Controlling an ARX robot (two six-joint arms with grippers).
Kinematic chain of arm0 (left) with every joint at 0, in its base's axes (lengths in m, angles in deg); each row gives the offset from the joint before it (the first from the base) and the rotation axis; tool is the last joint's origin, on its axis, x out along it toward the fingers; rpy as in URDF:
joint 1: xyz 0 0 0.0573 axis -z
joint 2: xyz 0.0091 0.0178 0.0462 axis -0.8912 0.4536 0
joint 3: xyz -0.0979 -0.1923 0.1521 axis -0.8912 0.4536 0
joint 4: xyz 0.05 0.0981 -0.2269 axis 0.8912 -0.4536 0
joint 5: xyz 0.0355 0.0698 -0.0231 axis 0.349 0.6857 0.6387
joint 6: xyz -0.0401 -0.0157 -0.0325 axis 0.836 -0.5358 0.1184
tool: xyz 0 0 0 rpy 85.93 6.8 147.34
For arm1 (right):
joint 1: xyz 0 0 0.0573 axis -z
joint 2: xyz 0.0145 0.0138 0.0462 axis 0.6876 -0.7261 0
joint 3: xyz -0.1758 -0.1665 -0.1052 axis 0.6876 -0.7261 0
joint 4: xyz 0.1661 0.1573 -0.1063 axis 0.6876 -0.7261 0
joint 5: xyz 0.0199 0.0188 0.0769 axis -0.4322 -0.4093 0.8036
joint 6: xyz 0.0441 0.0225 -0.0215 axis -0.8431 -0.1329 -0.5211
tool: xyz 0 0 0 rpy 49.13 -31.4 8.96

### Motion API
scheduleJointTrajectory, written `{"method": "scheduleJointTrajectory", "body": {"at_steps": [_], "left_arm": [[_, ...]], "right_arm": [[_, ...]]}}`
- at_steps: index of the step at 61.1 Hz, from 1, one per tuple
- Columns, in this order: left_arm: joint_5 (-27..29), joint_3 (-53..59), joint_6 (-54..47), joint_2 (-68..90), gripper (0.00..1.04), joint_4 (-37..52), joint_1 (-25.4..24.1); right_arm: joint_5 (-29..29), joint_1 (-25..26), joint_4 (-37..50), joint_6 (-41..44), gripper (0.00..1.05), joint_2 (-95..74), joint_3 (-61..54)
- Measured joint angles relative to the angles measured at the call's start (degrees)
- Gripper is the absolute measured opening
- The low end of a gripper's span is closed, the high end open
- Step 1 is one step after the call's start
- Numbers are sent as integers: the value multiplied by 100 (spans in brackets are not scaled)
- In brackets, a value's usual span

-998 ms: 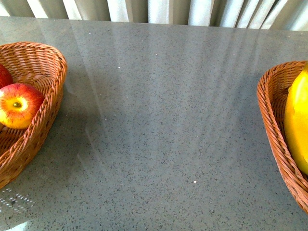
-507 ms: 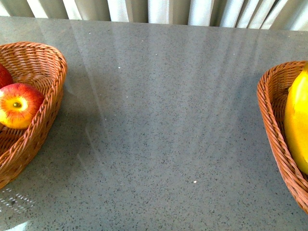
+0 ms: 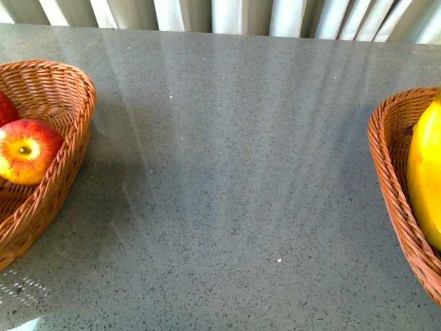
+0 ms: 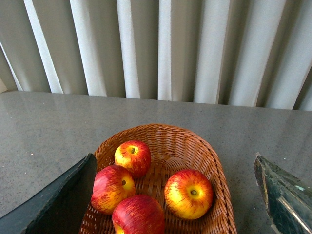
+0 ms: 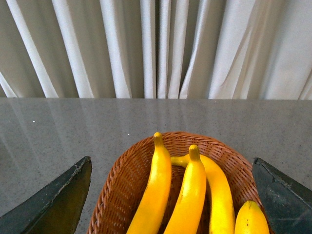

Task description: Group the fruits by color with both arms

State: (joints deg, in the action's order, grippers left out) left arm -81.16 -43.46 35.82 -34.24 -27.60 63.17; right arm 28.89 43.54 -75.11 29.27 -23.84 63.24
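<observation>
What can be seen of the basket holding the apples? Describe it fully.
The wicker basket is an oval of woven orange-brown cane with a braided rim, sitting upright on the grey speckled table at its left side. It holds four red-and-yellow apples, lying close together on its floor. The left gripper hangs open above it, touching nothing.

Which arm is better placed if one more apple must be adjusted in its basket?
The left arm. In its wrist view the open fingers frame the basket holding four apples. The right arm's view shows only the bananas in the other basket, on the far side of the table.
</observation>
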Motion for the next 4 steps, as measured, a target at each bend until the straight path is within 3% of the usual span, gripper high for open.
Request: {"method": "scheduleJointTrajectory", "body": {"at_steps": [4], "left_arm": [[0, 0, 0, 0, 96, 0, 0]], "right_arm": [[0, 0, 0, 0, 96, 0, 0]]}}
